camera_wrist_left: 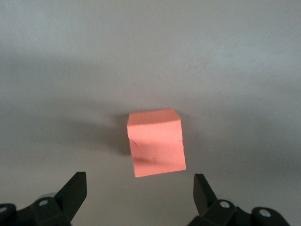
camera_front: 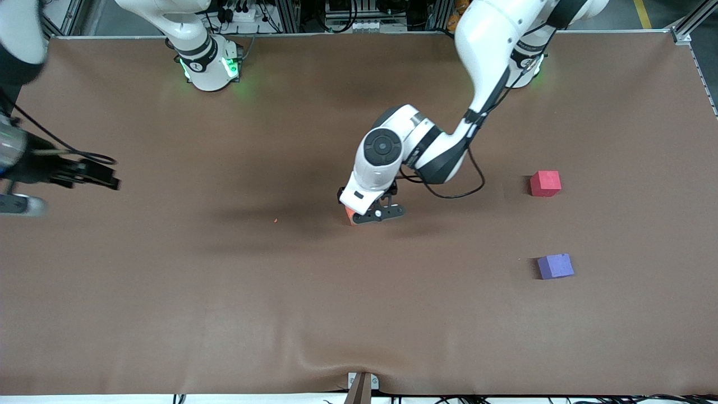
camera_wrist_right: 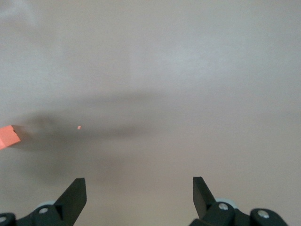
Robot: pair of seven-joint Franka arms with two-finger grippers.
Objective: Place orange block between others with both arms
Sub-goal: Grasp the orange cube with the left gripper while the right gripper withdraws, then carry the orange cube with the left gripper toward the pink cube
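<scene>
The orange block [camera_front: 349,215] lies mid-table, mostly hidden in the front view under my left gripper [camera_front: 367,215]. In the left wrist view the orange block [camera_wrist_left: 156,148] sits on the mat just ahead of the left gripper [camera_wrist_left: 140,188], which is open with nothing between its fingers. The others lie toward the left arm's end: a pinkish-red cube [camera_front: 545,183], and a purple-blue cube [camera_front: 555,266] nearer the front camera. My right gripper [camera_front: 109,175] hangs open and empty over the right arm's end of the table. The right wrist view catches a corner of the orange block [camera_wrist_right: 8,136] far from the right gripper [camera_wrist_right: 139,188].
A tiny orange crumb [camera_front: 275,220] lies on the brown mat [camera_front: 224,308] between the two grippers, also a speck, the crumb [camera_wrist_right: 78,127], in the right wrist view. A cable [camera_front: 460,191] loops off the left arm's wrist. A small bracket [camera_front: 362,384] sits at the table's front edge.
</scene>
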